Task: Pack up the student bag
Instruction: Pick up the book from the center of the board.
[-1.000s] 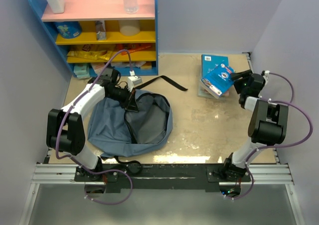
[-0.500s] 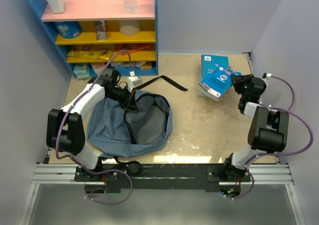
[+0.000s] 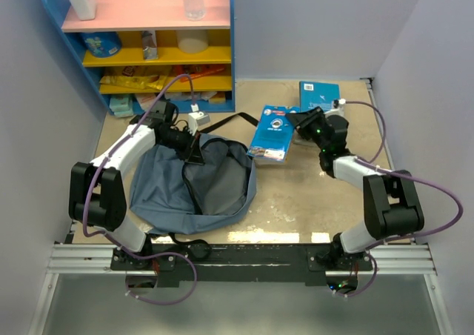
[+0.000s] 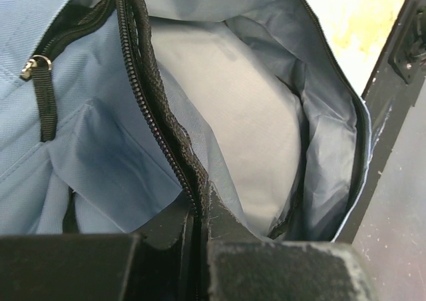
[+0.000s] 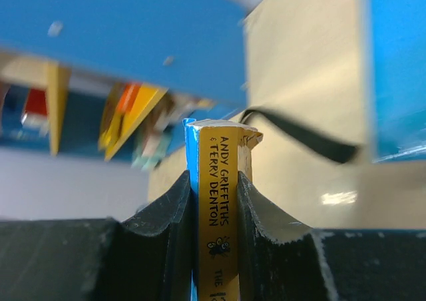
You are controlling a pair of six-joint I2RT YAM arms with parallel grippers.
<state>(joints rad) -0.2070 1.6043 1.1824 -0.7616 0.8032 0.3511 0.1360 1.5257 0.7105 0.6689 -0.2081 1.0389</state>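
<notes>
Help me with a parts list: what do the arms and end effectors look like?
Both match: the left arm and right arm have white links between bulky black joint housings. A purple cable loops along each. The left end effector and right end effector have two black, matte fingers. No markings show.

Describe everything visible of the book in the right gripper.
The book is a thick paperback: bright blue cover with a round white emblem, yellow spine printed Andy Griffiths & Terry Denton. The right gripper clamps it at the spine, one finger on each cover. It is held askew between the bag and a second blue book, its corner near the bag's open mouth.
</notes>
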